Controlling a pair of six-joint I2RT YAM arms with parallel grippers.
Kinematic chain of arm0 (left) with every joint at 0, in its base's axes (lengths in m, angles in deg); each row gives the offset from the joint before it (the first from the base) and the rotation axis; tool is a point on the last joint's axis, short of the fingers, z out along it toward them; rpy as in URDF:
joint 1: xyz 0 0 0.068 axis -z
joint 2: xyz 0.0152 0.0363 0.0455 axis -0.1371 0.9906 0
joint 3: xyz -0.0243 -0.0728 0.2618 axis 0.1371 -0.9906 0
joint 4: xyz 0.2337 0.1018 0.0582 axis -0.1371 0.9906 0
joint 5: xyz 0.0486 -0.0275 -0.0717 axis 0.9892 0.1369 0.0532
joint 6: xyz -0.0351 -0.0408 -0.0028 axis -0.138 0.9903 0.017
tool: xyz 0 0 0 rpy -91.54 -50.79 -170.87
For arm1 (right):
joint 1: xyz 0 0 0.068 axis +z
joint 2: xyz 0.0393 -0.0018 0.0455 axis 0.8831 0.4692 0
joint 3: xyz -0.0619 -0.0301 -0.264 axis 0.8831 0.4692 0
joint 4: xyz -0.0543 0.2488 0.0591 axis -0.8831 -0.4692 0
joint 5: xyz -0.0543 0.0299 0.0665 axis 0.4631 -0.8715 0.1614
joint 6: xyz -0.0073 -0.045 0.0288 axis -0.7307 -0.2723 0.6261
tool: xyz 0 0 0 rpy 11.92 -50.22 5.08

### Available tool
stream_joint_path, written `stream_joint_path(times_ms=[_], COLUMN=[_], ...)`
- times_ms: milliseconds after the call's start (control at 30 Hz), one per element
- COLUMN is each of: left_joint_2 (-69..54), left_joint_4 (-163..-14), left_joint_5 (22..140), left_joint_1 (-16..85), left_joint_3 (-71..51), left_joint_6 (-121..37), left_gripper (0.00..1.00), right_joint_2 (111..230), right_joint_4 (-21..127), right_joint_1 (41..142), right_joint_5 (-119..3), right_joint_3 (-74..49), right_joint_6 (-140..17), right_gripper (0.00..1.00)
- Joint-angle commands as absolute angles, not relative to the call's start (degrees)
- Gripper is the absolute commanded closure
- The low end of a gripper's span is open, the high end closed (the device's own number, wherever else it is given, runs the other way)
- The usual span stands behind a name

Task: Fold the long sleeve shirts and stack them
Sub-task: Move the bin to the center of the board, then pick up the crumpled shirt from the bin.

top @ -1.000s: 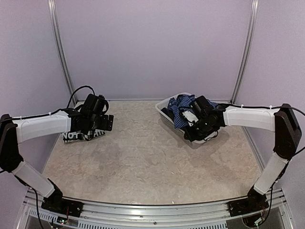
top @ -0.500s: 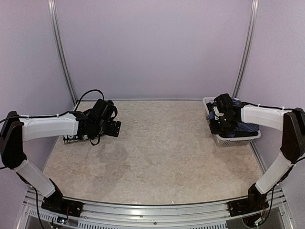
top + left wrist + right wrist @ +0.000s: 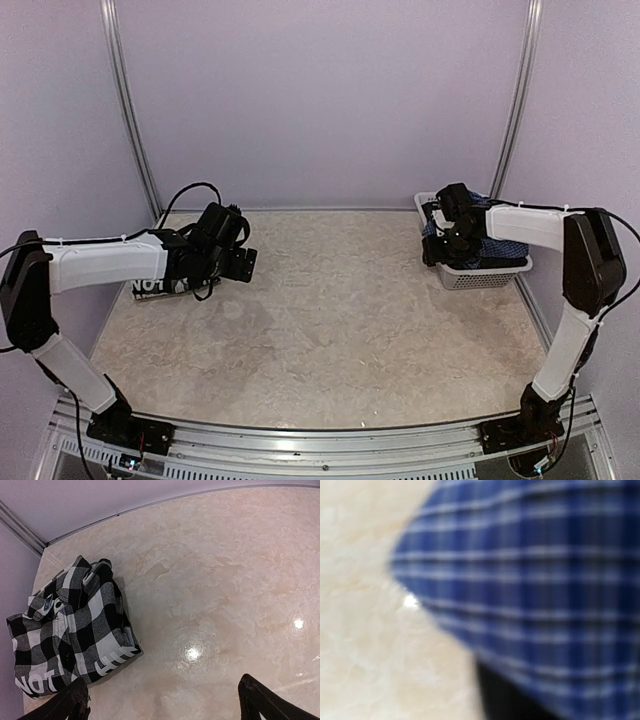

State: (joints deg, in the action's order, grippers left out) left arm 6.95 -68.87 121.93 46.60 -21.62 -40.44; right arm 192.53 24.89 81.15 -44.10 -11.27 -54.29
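The black-and-white plaid shirt (image 3: 70, 635) with white letters lies folded on the table at the far left, partly hidden under my left arm in the top view (image 3: 150, 288). My left gripper (image 3: 240, 265) hovers just right of it, open, with only bare table between its fingers (image 3: 265, 700). The blue checked shirt (image 3: 497, 250) is bunched in the white basket (image 3: 480, 276) at the back right. My right gripper (image 3: 442, 240) is at the basket's left rim. The right wrist view is filled by blurred blue checked cloth (image 3: 535, 580), so its jaws are hidden.
The basket stands close to the right wall and its upright metal post (image 3: 512, 120). The marbled tabletop (image 3: 340, 310) stretches between the two arms. A metal rail (image 3: 320, 440) runs along the near edge.
The basket with the blue shirt has shifted from centre-right to the back right corner, along with my right gripper. My left gripper has drifted slightly right, away from the plaid shirt.
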Motion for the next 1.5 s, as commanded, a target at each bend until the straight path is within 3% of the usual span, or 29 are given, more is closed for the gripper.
stream_joint_path(times_ms=[0, 67, 167, 967, 1167, 1267, 1367, 1400, 1467], left_joint_2=[7.8, 7.6, 6.6, 5.1, 5.7, 5.5, 5.1, 5.0, 4.6], left_joint_4=[-67.4, -67.2, -67.6, -67.8, -67.7, -67.6, -67.4, -67.3, -67.2], left_joint_5=[122.7, 123.4, 123.6, 121.3, 121.8, 122.1, 122.4, 122.4, 122.5], left_joint_1=[47.4, 47.9, 48.3, 48.5, 48.7, 48.8, 48.8, 48.8, 48.8], left_joint_3=[-19.9, -19.9, -20.2, -20.8, -21.0, -21.3, -21.4, -21.4, -21.5], left_joint_6=[-40.6, -40.6, -40.7, -40.1, -40.2, -40.2, -40.1, -40.1, -40.0], left_gripper=[0.01, 0.01, 0.01, 0.01, 0.01, 0.01, 0.01, 0.01, 0.01], right_joint_2=[185.4, 181.0, 176.2, 188.4, 192.3, 193.1, 191.6, 190.5, 187.2], right_joint_4=[25.4, 23.4, 19.8, 16.6, 18.0, 18.8, 19.0, 19.0, 18.6], right_joint_1=[83.7, 85.0, 85.1, 73.6, 72.1, 72.0, 72.0, 72.1, 72.4], right_joint_5=[-47.9, -47.4, -44.8, -31.1, -32.5, -36.3, -37.8, -38.3, -39.1], right_joint_3=[-10.7, -10.9, -11.9, -19.6, -20.8, -21.6, -21.8, -21.8, -21.8], right_joint_6=[-55.8, -55.5, -55.0, -61.8, -63.2, -63.4, -63.5, -63.3, -63.2], right_gripper=[0.19, 0.12, 0.11, 0.26, 0.43, 0.63, 0.94, 1.00, 1.00])
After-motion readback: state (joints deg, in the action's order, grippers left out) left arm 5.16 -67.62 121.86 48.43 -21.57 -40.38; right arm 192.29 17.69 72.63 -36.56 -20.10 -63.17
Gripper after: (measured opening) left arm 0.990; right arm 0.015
